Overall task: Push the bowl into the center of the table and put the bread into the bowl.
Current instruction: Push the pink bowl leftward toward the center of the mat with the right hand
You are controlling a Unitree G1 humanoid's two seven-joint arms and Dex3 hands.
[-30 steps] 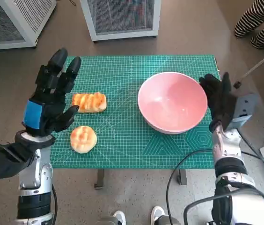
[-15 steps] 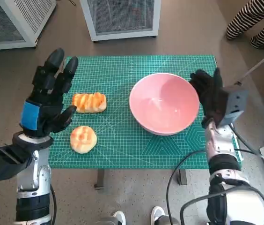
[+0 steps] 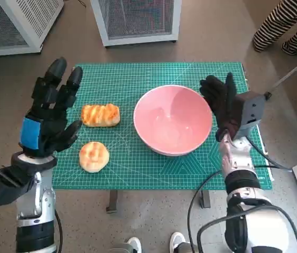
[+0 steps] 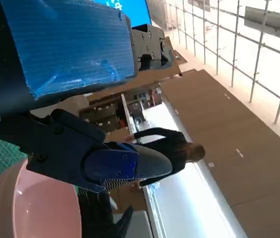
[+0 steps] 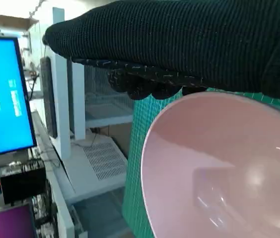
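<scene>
Head view | pink bowl [image 3: 172,120] right of centre on green surface [image 3: 138,79] | right robot hand [image 3: 219,103] spread against bowl's right rim | left robot hand [image 3: 51,113] spread, raised | two bread rolls [image 3: 100,115] left

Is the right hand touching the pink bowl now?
Touching. In the head view the right hand lies flat against the outer rim of the pink bowl, with no green mat showing between them.
</scene>
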